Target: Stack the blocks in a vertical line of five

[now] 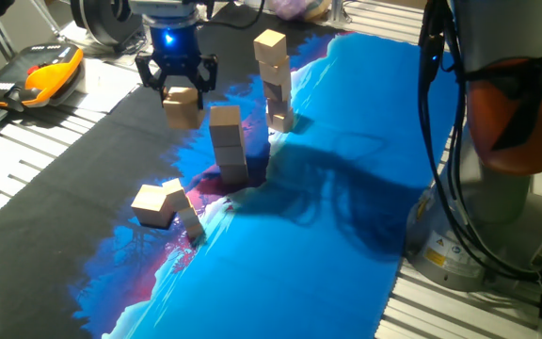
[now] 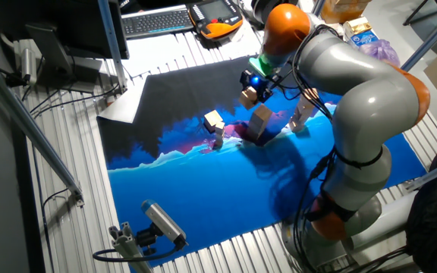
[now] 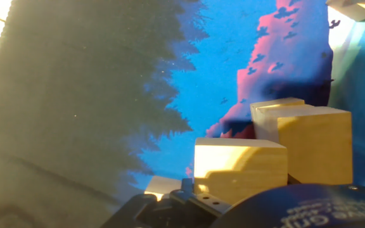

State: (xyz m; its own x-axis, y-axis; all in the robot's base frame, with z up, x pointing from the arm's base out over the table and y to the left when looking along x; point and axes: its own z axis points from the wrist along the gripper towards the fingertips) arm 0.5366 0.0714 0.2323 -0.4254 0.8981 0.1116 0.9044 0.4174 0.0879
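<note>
A block [image 3: 239, 168] is pinched between the gripper [image 1: 178, 87] fingers, held above the mat [image 1: 346, 188] beside a three-block stack [image 1: 228, 143]. The fingertips are hidden in the hand view.

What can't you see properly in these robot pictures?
- Hand view: the black pincer is cut off by the bottom edge, so its fingertips are hidden behind the light-tan wooden cube it carries.
- The other fixed view: the two stacks of tan wooden cubes are too small to count, and the grey robot arm covers part of them.
- One fixed view: the keyboard is cut off by the left edge.
</note>
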